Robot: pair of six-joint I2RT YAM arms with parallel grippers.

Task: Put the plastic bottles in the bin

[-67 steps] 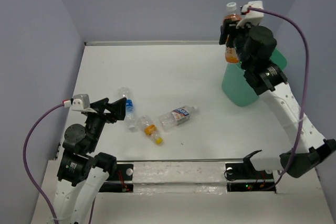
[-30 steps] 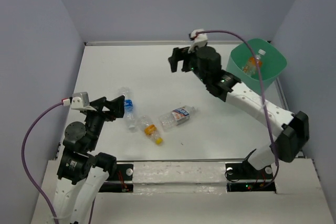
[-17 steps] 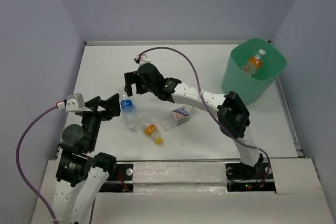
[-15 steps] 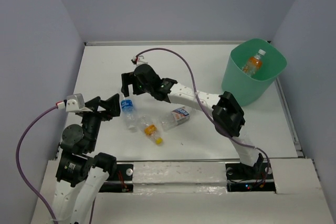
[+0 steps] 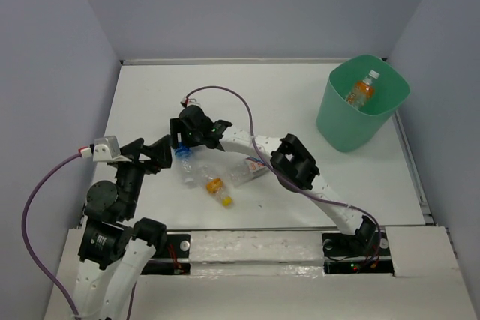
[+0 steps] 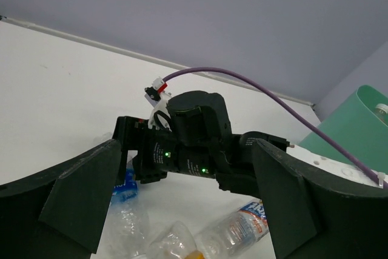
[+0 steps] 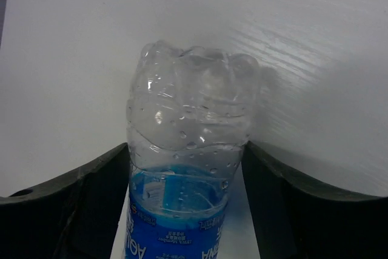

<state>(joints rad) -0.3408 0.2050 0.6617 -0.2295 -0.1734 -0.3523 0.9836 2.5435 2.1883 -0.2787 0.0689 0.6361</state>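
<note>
A clear crinkly bottle with a blue label (image 5: 185, 165) lies on the white table. My right gripper (image 5: 182, 142) reaches far left and sits over its labelled end. In the right wrist view the bottle (image 7: 188, 150) lies between the fingers of the open right gripper (image 7: 185, 150), one close on each side. A crushed bottle with a yellow cap (image 5: 217, 188) and a bottle with a white-red-blue label (image 5: 251, 167) lie beside it. My left gripper (image 5: 154, 149) hovers open and empty just to the left. The mint-green bin (image 5: 352, 127) at the far right holds an orange-labelled bottle (image 5: 360, 90).
The right arm's forearm (image 5: 296, 164) stretches low across the table's middle, over the white-red-blue bottle. Grey-lilac walls enclose the table on three sides. In the left wrist view the right gripper's body (image 6: 191, 144) fills the space between the left fingers (image 6: 82, 195).
The right arm let the orange-labelled bottle fall into the bin, swung left across the table and came down over the blue-label bottle. The left arm barely moved.
</note>
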